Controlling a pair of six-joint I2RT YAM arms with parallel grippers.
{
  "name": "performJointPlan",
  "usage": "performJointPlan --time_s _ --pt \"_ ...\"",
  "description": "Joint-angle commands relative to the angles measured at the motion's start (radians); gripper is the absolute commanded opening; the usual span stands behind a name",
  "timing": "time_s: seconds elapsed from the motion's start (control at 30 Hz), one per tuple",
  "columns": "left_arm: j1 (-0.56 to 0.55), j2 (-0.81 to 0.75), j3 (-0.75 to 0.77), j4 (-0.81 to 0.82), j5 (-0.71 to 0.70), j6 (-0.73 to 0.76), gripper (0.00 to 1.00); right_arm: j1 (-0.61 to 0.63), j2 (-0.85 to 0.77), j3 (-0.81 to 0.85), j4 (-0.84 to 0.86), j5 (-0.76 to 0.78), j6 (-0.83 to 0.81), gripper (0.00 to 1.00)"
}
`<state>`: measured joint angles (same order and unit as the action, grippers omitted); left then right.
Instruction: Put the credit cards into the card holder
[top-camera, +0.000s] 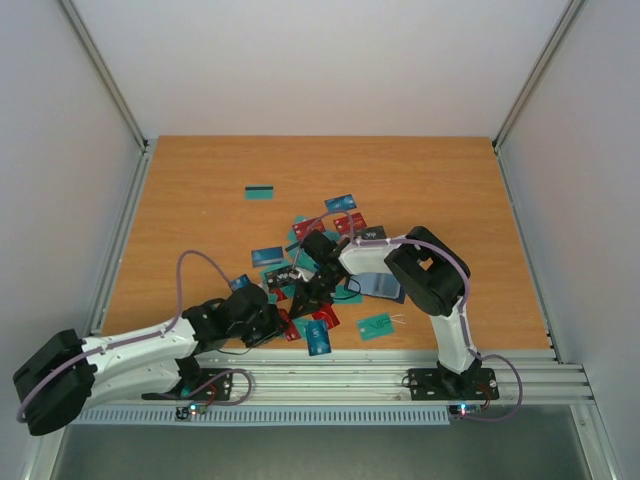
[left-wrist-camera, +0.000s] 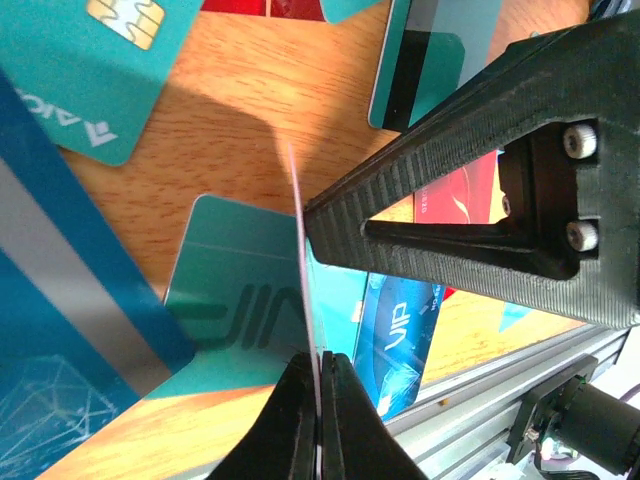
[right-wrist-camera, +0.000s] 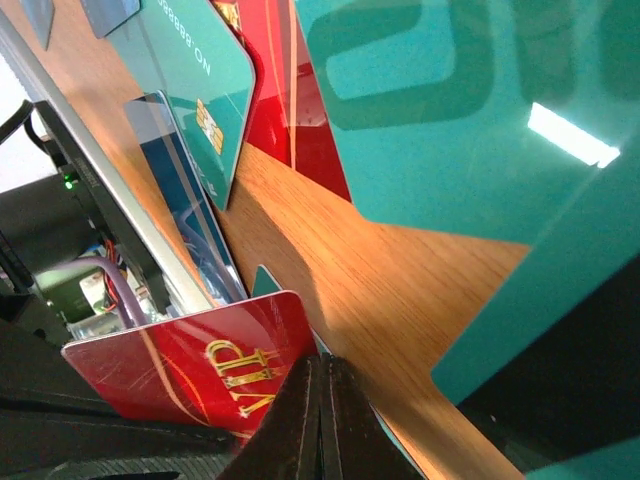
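Note:
Several credit cards (top-camera: 340, 204) in blue, teal and red lie scattered on the wooden table. My left gripper (left-wrist-camera: 320, 355) is shut on a thin card (left-wrist-camera: 304, 270) that stands on edge over a teal card (left-wrist-camera: 240, 300). In the right wrist view an upright red VIP card (right-wrist-camera: 190, 360) stands against my right gripper (right-wrist-camera: 322, 360), which is shut with nothing visible between its fingers. From above, the two grippers (top-camera: 293, 300) (top-camera: 312, 288) meet over the card pile. The card holder (top-camera: 386, 288) lies dark and light blue, partly hidden under the right arm.
The aluminium rail (top-camera: 350, 370) runs along the near table edge, close to the left gripper. A lone teal card (top-camera: 260, 192) lies toward the back and another teal card (top-camera: 375, 325) near the front. The right finger (left-wrist-camera: 480, 200) crosses the left wrist view.

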<state>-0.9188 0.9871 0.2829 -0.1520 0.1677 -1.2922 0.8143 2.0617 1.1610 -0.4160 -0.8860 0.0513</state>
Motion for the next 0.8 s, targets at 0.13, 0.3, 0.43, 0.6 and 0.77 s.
performJointPlan --time_s 0.13,0.3,0.43,0.6,0.77 --pt "-0.004 -0.109 0.117 -0.143 -0.047 0.103 0.00 -0.005 -0.040 0.094 -0.161 0.075 0.002 0.01" --pt "-0.002 -0.131 0.244 -0.268 -0.033 0.246 0.00 -0.069 -0.134 0.181 -0.240 0.095 0.002 0.02" --pt "0.013 -0.083 0.346 -0.294 0.021 0.382 0.00 -0.155 -0.258 0.170 -0.289 0.113 0.003 0.07" --pt "0.056 0.096 0.528 -0.300 0.151 0.571 0.00 -0.308 -0.418 0.049 -0.374 0.169 -0.008 0.09" --pt "0.115 0.333 0.673 -0.214 0.359 0.686 0.00 -0.448 -0.551 -0.090 -0.474 0.268 -0.017 0.08"
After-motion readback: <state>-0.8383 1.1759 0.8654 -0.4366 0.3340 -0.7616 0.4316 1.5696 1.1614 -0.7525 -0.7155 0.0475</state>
